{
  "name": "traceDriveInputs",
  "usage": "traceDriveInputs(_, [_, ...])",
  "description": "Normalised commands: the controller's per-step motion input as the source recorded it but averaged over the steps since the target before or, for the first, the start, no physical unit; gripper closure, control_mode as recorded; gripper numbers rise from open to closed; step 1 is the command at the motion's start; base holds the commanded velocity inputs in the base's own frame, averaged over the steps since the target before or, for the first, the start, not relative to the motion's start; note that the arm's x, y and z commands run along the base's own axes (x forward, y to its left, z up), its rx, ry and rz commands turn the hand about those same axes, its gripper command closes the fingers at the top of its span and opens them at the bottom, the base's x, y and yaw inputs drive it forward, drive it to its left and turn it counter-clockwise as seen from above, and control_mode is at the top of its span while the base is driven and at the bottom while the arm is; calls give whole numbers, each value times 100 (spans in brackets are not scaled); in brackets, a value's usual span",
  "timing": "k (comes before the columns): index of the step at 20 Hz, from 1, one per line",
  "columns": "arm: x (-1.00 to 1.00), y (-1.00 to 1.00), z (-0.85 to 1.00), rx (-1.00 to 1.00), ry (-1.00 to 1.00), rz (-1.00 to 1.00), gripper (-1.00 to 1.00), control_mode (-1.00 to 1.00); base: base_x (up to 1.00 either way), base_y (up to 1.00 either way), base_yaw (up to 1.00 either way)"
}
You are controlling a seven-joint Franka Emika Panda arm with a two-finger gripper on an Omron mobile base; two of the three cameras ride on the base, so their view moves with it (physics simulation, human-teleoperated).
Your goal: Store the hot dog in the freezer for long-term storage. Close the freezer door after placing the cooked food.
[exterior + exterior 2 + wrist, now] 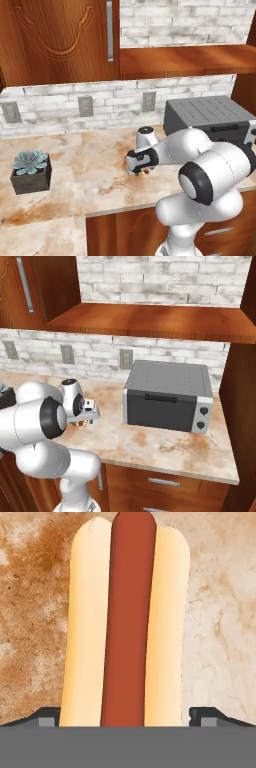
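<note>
A: Where is the hot dog [127, 622]?

B: On the marble counter [65, 200], under the arm's hand. In the hand view it lies lengthwise, with the red-brown sausage between the two tan halves of the bun. It runs straight up from between the two finger tips [50, 717].

A: And the gripper [127, 722]?

B: Its jaws are spread. One dark tip shows on each side of the bun's near end, with a small gap of counter between the right tip and the bun. Whether they touch it lower down I cannot tell.

A: What do the base views show?

B: The hand is low over the counter, left of the grey toaster oven [167, 396], which stands at the far right against the brick wall. A bit of red-brown shows just under the hand in the left base view.

A: Anything else around?

B: A small succulent [31, 171] in a dark box sits well to the left on the counter. Wooden cabinets [55, 40] hang above, and a wooden shelf [150, 323] runs over the oven.
</note>
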Motion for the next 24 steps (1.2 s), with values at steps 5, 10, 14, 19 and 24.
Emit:
traceDriveInputs(5, [0,0,-9,0,0,0,100,-100,0,0,0])
traceDriveInputs(10, [0,-6,-10,0,0,-3,100,-100,0,0,0])
traceDriveInputs(14, [0,-27,25,-1,-2,-20,100,-100,0,0,0])
traceDriveInputs(19, [-19,-44,90,0,-2,-20,100,-100,0,0,0])
traceDriveInputs(24, [-37,-53,100,1,0,-19,100,-100,0,0,0])
